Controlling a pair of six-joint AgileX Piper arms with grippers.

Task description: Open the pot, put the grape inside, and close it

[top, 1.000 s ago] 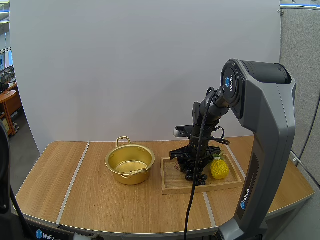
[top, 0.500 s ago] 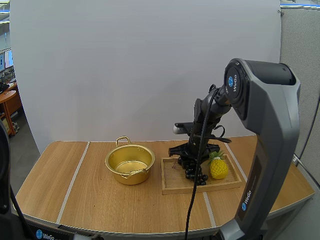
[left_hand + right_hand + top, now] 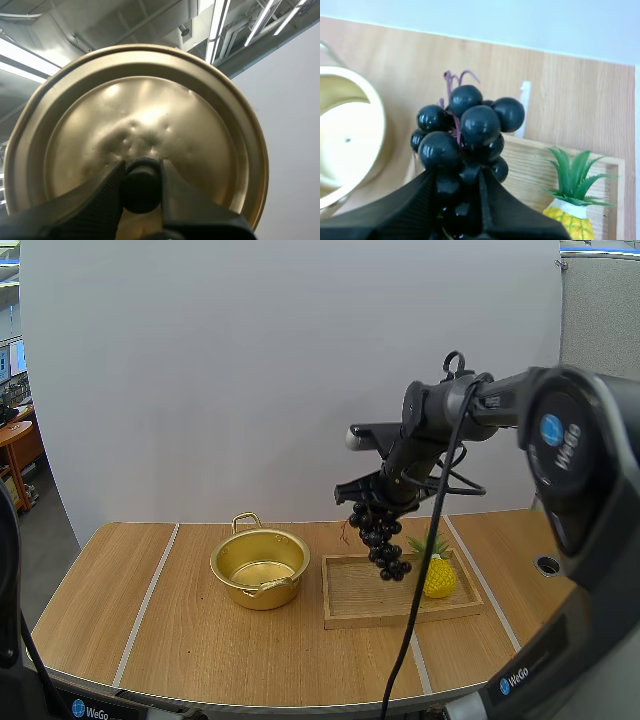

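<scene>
The gold pot (image 3: 260, 567) stands open on the table, left of the wooden tray (image 3: 358, 600); its rim also shows beside the grapes (image 3: 350, 145). My right gripper (image 3: 375, 502) hangs above the tray's left part, shut on a bunch of dark grapes (image 3: 380, 538) that dangles clear of the tray. In the right wrist view the fingers pinch the bunch of grapes (image 3: 465, 130) between them. My left gripper (image 3: 141, 187) is shut on the black knob (image 3: 141, 185) of the gold lid (image 3: 135, 125), held up away from the table.
A small yellow pineapple (image 3: 437, 572) stands on the tray's right side, close under the hanging grapes; it appears beside the bunch as the pineapple (image 3: 567, 212). Bare table lies left of the pot and in front of the tray.
My right gripper closed on the grapes in the tray and has lifted them up off it, moving slightly left. The pot has not moved.
</scene>
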